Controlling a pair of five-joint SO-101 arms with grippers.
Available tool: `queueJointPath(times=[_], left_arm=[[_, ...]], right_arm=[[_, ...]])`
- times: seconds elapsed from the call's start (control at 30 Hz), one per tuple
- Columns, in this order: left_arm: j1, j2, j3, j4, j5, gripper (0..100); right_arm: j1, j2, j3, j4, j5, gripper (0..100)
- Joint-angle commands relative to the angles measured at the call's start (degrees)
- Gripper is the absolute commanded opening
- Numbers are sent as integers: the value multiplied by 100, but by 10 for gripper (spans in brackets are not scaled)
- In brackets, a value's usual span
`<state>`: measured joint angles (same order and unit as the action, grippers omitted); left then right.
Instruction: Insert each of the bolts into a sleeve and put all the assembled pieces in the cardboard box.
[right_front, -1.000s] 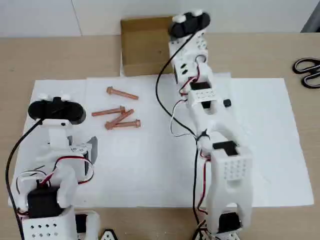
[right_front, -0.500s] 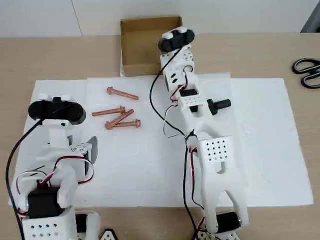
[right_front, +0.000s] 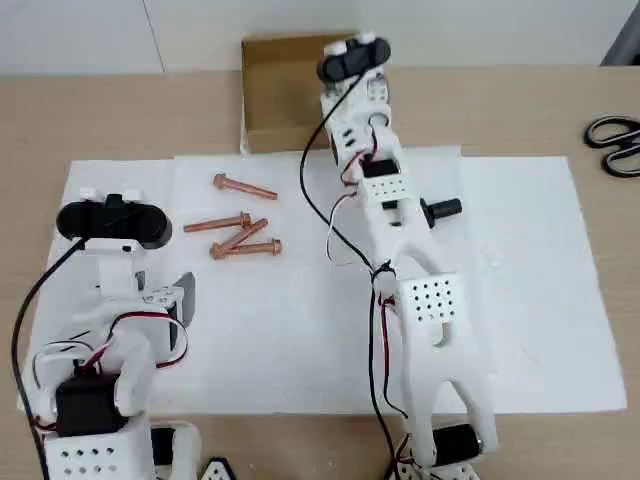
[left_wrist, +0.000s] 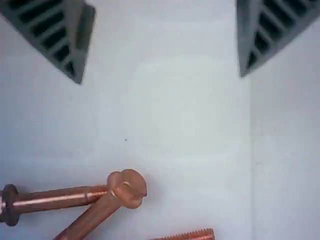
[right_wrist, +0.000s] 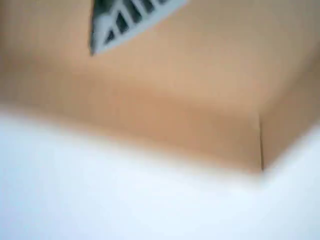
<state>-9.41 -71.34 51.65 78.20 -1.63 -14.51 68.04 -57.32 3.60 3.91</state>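
Since I cannot tell whether the right end effector (right_front: 350, 72), over the cardboard box (right_front: 285, 95) at twelve o'clock, grips anything, I'd work the left end effector (left_wrist: 161, 77). It is spread open near the bolts (right_front: 238, 237) at ten o'clock, so I'd straddle one shank squarely before closing.

table (right_front: 560, 110): light wood | white sheet (right_front: 300, 330) covers middle | wall (right_front: 200, 25): white

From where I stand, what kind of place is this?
Probably a robotics lab or hobby workbench: two small white arms at a wooden table, copper bolts on a white sheet, and a cardboard box.
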Motion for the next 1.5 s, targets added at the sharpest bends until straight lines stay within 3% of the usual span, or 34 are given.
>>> queueJointPath(times=[0.0,0.23,0.47,0.83,1.3,1.47], left_arm=[[0,-53,-22,9,-18,189],[0,-53,-22,9,-18,189],[0,-53,-22,18,-18,189],[9,-53,-22,18,-18,189],[9,-53,-22,18,-18,189],[9,-53,-22,18,-18,189]], right_arm=[[66,-145,-1354,989,44,224],[171,-154,-3991,3732,53,223],[303,-1393,-3895,5543,35,223],[303,-3178,-3886,9279,26,223],[840,-3916,-3851,9358,62,223],[857,-4444,-2233,9367,62,222]])
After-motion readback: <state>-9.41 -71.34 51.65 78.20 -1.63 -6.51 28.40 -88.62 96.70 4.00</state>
